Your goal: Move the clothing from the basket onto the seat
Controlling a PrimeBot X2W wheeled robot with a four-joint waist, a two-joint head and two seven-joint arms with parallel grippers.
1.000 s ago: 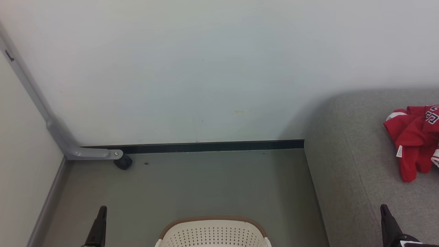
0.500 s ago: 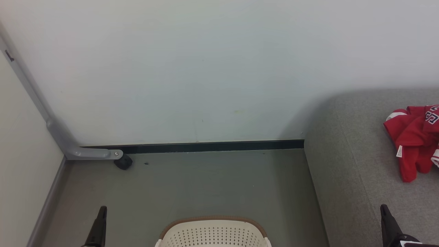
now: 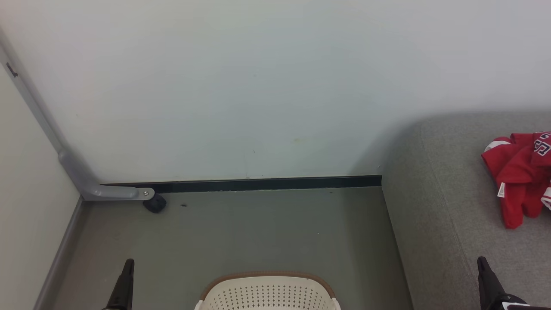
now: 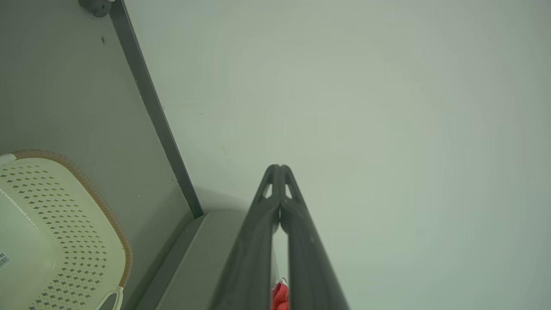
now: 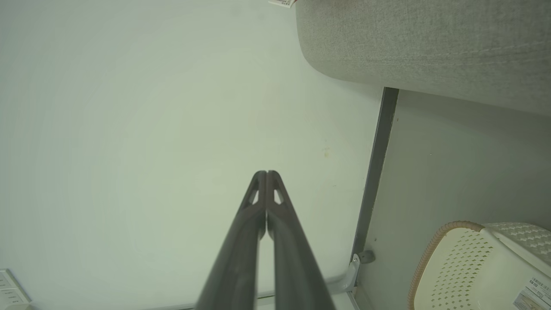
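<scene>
Left gripper (image 3: 128, 265) 7 o'clock, fingers pressed together, empty. Basket (image 3: 267, 275) 6 o'clock, inside mostly hidden. Seat (image 3: 447, 224) 4 o'clock. Right gripper (image 3: 482, 261) 5 o'clock, pinched closed, empty. Clothing (image 3: 516, 181) 3 o'clock, heaped on seat. Likely between trips; next: check basket for leftovers.

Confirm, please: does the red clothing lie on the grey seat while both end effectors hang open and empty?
Only "open" is wrong: the left end effector and right end effector are shut, fingertips together, as each wrist view shows. The clothing does lie on the seat, and both are empty.
</scene>
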